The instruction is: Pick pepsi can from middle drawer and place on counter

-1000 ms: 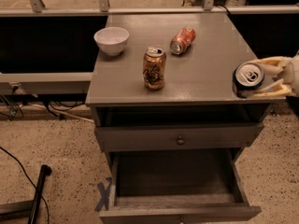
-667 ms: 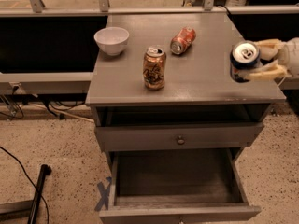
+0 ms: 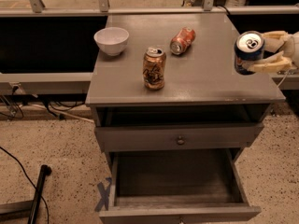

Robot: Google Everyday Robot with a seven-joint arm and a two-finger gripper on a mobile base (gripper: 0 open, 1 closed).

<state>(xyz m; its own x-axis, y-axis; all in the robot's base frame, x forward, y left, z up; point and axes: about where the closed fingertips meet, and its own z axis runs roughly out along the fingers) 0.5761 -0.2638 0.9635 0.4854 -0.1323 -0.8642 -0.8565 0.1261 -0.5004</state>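
My gripper [image 3: 259, 51] comes in from the right edge of the camera view and is shut on the pepsi can [image 3: 246, 50]. The can is dark blue with a silver top and is held tilted, its top toward the camera. It hangs just above the right edge of the grey counter [image 3: 210, 80], with one tan finger [image 3: 275, 34] behind it and one in front of it. The middle drawer [image 3: 174, 181] is pulled open low in the view, and its board bottom is bare.
A gold-brown can [image 3: 153, 68] stands upright mid-counter. An orange-red can [image 3: 181, 40] lies on its side behind it. A white bowl [image 3: 111, 40] sits at the back left. The drawer above [image 3: 180, 138], with a round knob, is closed. A black cable and a pole lie on the floor at left.
My gripper has carried the pepsi can upward and a little further back along the counter's right edge. The other cans, bowl and drawer have not moved.
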